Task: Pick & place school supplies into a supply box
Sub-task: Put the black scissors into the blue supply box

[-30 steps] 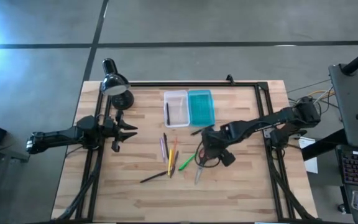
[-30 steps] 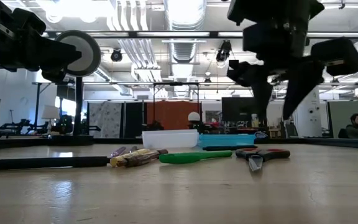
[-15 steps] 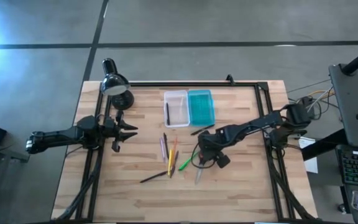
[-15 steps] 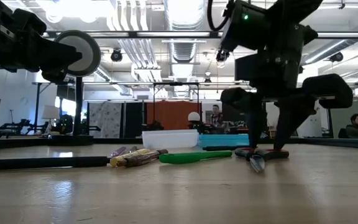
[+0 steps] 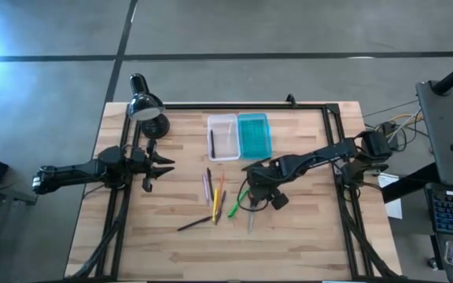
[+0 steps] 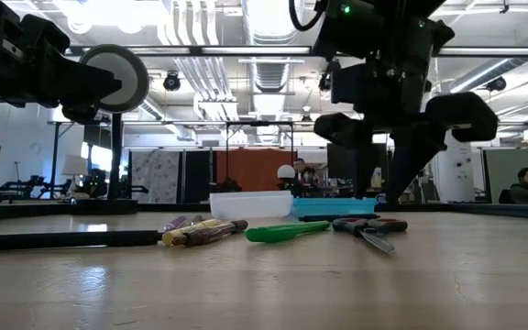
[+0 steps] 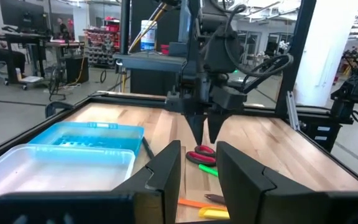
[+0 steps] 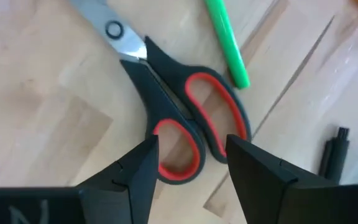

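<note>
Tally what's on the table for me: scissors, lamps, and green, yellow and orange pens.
Scissors: 1
Lamp: 1
Green pen: 1
Yellow pen: 1
Orange pen: 1
Total: 5

Black desk lamp (image 5: 146, 108) at the wooden table's (image 5: 305, 244) far left corner, seated person (image 6: 523, 186) beyond

We see the box (image 5: 224, 136) at the table's (image 5: 305, 236) back middle, its lid (image 5: 254, 134) just right of it. The lamp (image 5: 146, 110) stands at the back left. Pens (image 5: 214, 195) lie mid-table, scissors (image 5: 252, 208) to their right.
</note>
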Robot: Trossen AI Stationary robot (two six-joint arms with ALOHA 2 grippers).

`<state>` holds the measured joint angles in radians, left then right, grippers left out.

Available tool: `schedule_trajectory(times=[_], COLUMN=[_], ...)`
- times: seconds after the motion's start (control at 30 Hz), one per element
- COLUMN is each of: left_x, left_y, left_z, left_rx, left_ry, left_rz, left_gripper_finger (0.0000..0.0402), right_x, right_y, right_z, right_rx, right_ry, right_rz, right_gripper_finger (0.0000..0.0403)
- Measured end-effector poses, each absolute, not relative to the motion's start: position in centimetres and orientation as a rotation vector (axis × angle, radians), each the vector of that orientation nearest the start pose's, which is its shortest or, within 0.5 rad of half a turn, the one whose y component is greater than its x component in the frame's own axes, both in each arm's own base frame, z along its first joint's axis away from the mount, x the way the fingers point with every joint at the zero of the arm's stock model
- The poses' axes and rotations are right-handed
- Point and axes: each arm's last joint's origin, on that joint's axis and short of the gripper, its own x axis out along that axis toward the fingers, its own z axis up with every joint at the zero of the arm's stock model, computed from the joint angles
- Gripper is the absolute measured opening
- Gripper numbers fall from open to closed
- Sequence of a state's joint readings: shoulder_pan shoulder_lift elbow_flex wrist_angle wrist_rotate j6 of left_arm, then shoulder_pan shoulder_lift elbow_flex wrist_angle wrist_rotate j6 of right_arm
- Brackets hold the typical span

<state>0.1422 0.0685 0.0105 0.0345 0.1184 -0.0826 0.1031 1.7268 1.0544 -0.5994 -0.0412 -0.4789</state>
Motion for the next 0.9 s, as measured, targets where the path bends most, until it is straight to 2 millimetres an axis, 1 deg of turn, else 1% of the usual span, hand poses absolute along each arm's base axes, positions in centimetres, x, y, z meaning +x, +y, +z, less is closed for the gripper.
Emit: schedule_trajectory(times=[0.1, 0.23, 0.43, 0.67, 0.77, 0.9], left_x=[10.1, 10.1, 10.1, 10.1, 10.1, 10.1], left_y=[1.1, 1.1, 1.1, 1.1, 1.1, 1.1], left_z=[16.5, 16.5, 16.5, 16.5, 16.5, 16.5], left_rx=[-0.086, -0.086, -0.086, -0.086, -0.086, -0.086], left_ry=[0.022, 0.022, 0.023, 0.025, 0.025, 0.026], left_rz=[0.025, 0.025, 0.030, 0.033, 0.033, 0.033], left_gripper_finger=[0.0087, 0.0087, 0.0087, 0.0087, 0.0087, 0.0087], right_x=[31.9, 31.9, 32.3, 32.4, 32.2, 32.0], right_y=[3.2, 2.6, 2.0, 1.9, 1.8, 1.8], right_z=[16.5, 15.0, 13.8, 13.1, 12.4, 11.7], right_rx=[-0.470, -0.466, -0.476, -0.425, -0.360, -0.330], right_ry=[1.196, 1.223, 1.235, 1.252, 1.291, 1.333], right_rz=[0.444, 0.456, 0.463, 0.472, 0.470, 0.466], right_gripper_finger=[0.0176, 0.0175, 0.0175, 0.0174, 0.0161, 0.0119])
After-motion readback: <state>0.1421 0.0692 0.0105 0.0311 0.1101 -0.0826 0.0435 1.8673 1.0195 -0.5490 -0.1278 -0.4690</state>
